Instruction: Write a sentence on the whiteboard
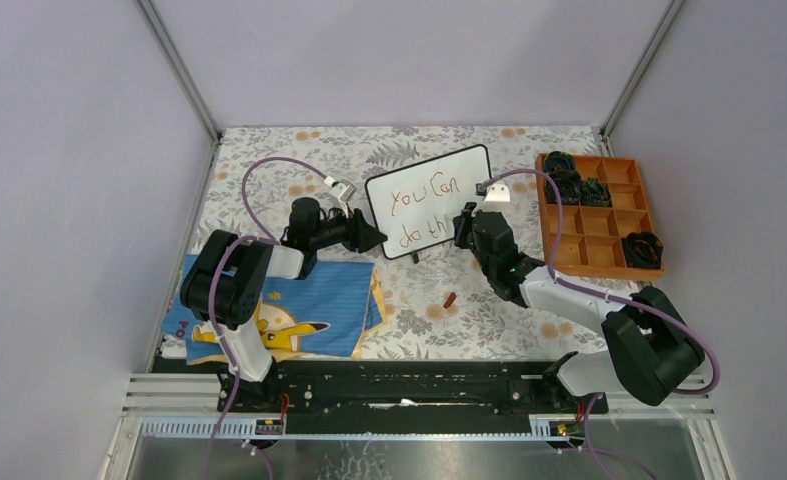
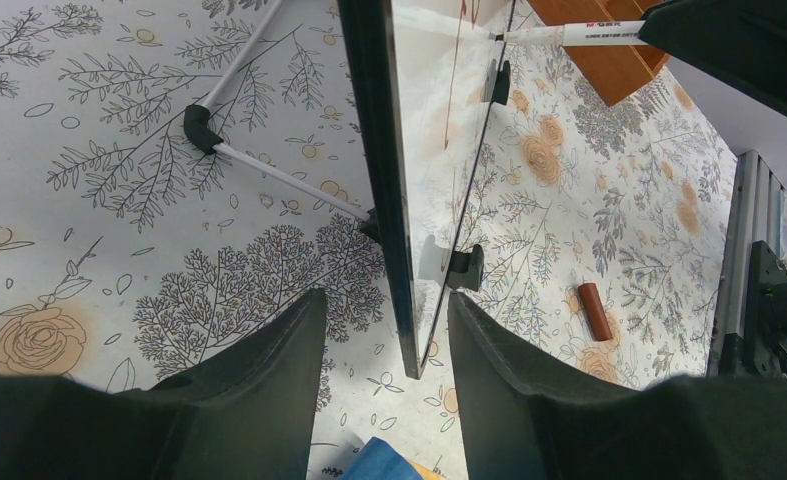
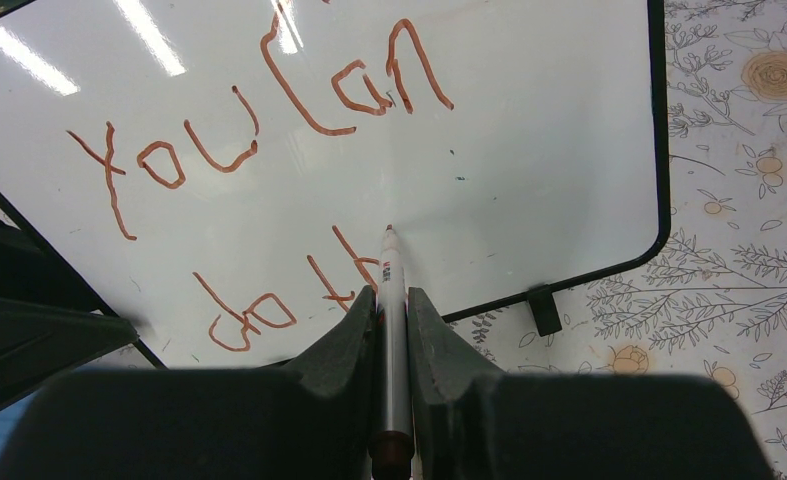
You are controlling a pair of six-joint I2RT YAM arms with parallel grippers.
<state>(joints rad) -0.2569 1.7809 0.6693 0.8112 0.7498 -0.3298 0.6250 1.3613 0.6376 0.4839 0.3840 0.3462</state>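
Observation:
The whiteboard [image 1: 439,185] stands tilted on its small black feet mid-table. On it the sentence [image 3: 259,120] reads "You Can" above "do th" in reddish-brown strokes. My right gripper [image 3: 391,291] is shut on a white marker [image 3: 387,270] whose tip sits at the board face just right of the "th". In the top view the right gripper [image 1: 462,222] is at the board's lower right. My left gripper [image 2: 384,295] is open, its fingers on either side of the whiteboard's [image 2: 369,120] black-framed edge near the lower corner. The marker [image 2: 579,33] shows beyond.
A reddish-brown marker cap [image 1: 450,299] lies on the floral cloth in front of the board. An orange compartment tray [image 1: 599,215] with dark items stands at the right. A blue cartoon-print cloth [image 1: 289,310] lies at the near left under the left arm.

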